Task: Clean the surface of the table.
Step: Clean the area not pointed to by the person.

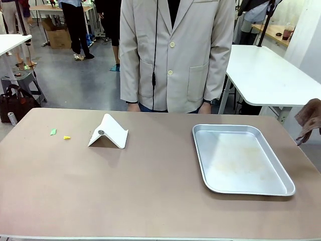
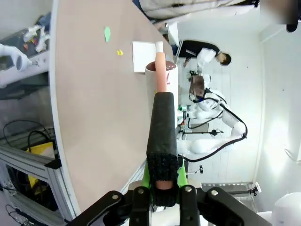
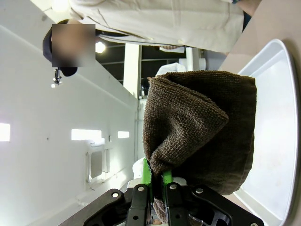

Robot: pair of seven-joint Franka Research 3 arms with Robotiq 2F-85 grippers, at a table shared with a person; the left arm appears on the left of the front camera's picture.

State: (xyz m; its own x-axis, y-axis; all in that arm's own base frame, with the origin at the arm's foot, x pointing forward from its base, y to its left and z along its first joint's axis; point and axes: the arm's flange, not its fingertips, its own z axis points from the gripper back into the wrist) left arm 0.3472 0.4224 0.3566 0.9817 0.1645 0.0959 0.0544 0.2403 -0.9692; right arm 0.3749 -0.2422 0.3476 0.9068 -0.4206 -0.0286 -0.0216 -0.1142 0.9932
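The left tool (image 2: 162, 183) is clamped on a black foam-sleeved handle (image 2: 162, 127), its green pads pressed against the sleeve on both sides. A pink shaft (image 2: 161, 70) runs on from the handle. The right tool (image 3: 156, 183) is clamped on a bunched brown knitted cloth (image 3: 202, 136), which hangs in thick folds beyond the fingers at the right end of the worktop (image 1: 150, 186).

The worktop spans the whole front view, from the near edge to the person (image 1: 175, 50) standing at the far side. It looks stiff, flat, smooth and matte. It is not a thing to take hold of, so contact will probably come through the cloth or the handled implement held in the left tool. Two small scraps, likely very light, lie far left: a green scrap (image 1: 52, 131) and a yellow scrap (image 1: 66, 137) just right of it. A tented white folded card (image 1: 111, 131) stands left of centre, and a shallow metal tray (image 1: 235, 160) lies to the right.

The head of the pink shaft merges with pale shapes behind it, so I cannot tell what it carries. The cloth is cut off at the right edge of the front view. A small round grey mark on the card is too small to identify.
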